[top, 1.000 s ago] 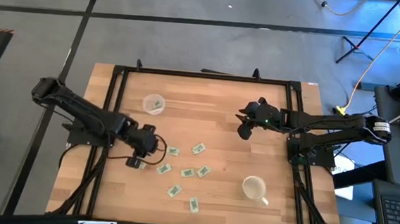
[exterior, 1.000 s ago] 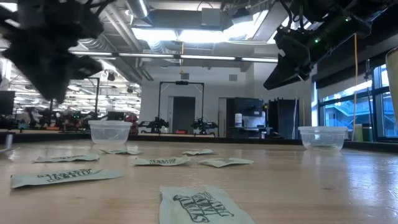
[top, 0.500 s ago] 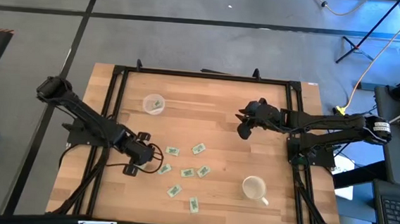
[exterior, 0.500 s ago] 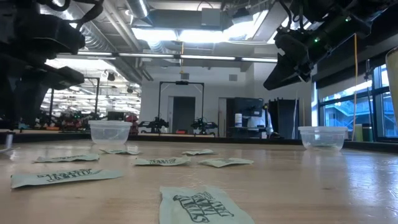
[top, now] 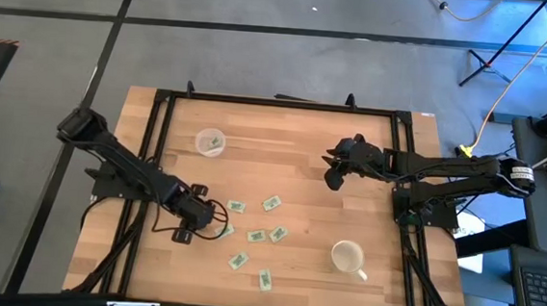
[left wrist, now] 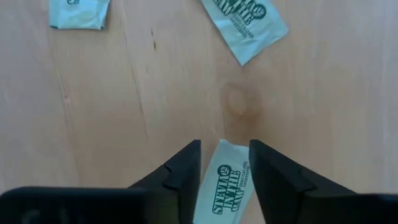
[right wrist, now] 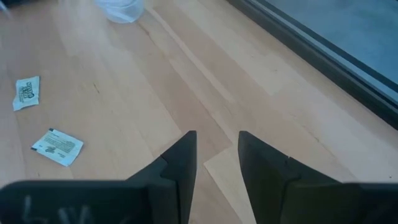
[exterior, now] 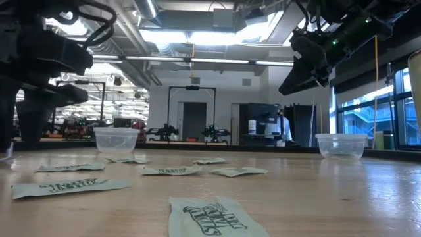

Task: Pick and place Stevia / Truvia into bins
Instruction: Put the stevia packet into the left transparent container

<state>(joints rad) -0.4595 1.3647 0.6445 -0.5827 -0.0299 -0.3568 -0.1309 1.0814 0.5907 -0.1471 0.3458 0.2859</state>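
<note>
Surface: a pale wooden table [top: 310, 189] with a black metal frame along its edges, standing on a grey floor.
Room: in the low view, a hall with ceiling lights, pipes and dark equipment at the back.
Packets: small flat white paper Stevia packets with green print [top: 256, 236] lie loose on the wood, just beyond the left pincer and off to its side; one packet between the fingers [left wrist: 227, 182] lies flat with its green lettering up.
Bins: a round clear plastic cup with a whitish rim [top: 210, 142] stands well apart from the left pincer, toward the far edge, with a packet inside; the low view shows a second clear plastic cup [exterior: 341, 145] below the right pincer.
Mug: an opaque white mug with a handle [top: 348, 259] sits nearer the right arm's side.
Left pincer [top: 213, 220]: low over the table, arm reaching in at a slant; its dark fingers [left wrist: 185, 167] are parted a little, one at each long side of the packet, and I cannot tell if they touch it.
Right pincer [top: 333, 175]: held high above bare wood, arm stretched level; fingers a little apart, holding nothing.
</note>
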